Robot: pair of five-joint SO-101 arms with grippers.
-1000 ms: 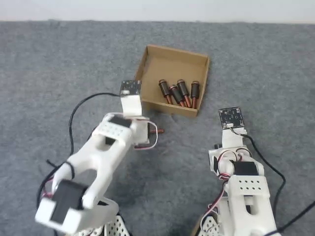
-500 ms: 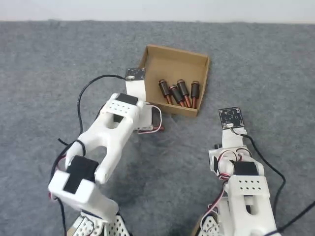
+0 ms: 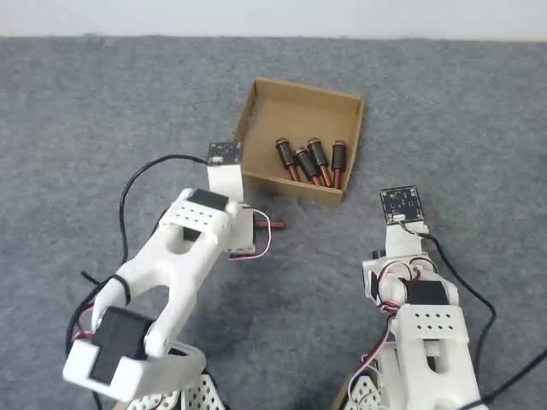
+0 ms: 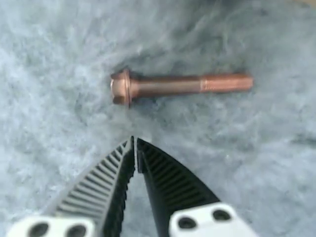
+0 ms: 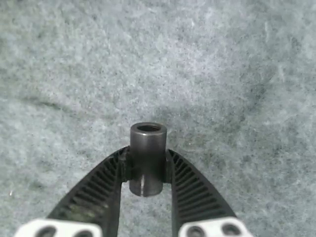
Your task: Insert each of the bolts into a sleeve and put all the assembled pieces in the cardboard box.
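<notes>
Bolt pickup comes next: left claw, pinched together and empty, must spread over it; right claw clamps sleeve.

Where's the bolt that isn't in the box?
The loose bolt lies on the grey carpet just past the shut left gripper, near the cardboard box, outside its front wall.

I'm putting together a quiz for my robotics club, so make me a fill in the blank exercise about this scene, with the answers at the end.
The cardboard box holds ____ assembled pieces.
The right gripper grips a dark ____.
One loose bolt lies on the grey ____, ahead of the shut left gripper.
Missing words: four; sleeve; carpet.
</notes>
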